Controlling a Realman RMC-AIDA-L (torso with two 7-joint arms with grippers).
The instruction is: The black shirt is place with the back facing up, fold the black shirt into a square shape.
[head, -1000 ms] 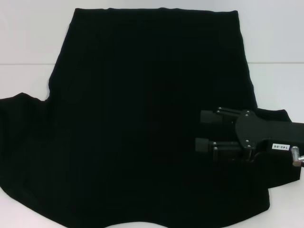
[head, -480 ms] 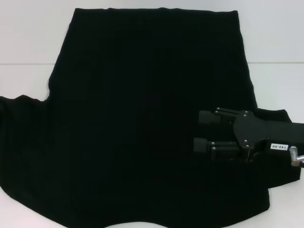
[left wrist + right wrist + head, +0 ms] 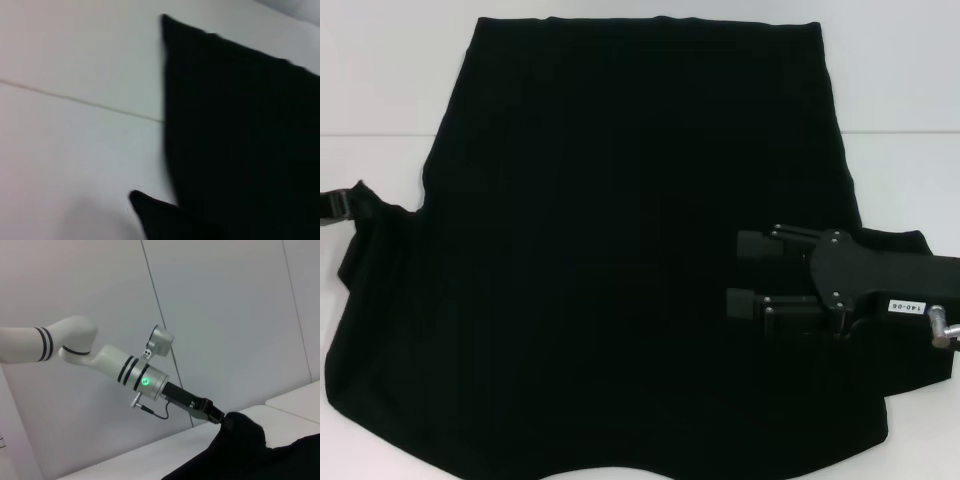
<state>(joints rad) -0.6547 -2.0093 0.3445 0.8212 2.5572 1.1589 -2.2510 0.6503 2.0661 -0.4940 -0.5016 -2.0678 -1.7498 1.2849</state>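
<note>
Black shirt: the black shirt (image 3: 620,260) lies spread on the white table (image 3: 380,90), covering most of it in the head view; its straight hem is the edge farthest from the robot, and its curved edge is nearest the robot.

Left sleeve of the shirt: at the shirt's left side, the sleeve tip is drawn up into a small peak, off the flat cloth around it.

Left gripper: the left gripper (image 3: 342,208) sits at that peak, just off the shirt's left edge. In the right wrist view its fingers (image 3: 216,416) are clamped on the sleeve tip, and the cloth bunches into a raised lump right at them.

Left arm: seen from the right wrist camera, the white arm with black bands (image 3: 75,347) reaches down toward the shirt, a green light lit on its wrist.

Right gripper: the right gripper (image 3: 745,272) hovers over the right part of the shirt, near the right sleeve. Its two black fingers (image 3: 760,244) point toward the middle of the shirt and stand apart with a clear gap, nothing between them.

Left wrist view: it shows the shirt's straight side edge and a dark corner of cloth against the table, with a thin seam line (image 3: 75,100) across the table running up to the shirt's edge.
</note>
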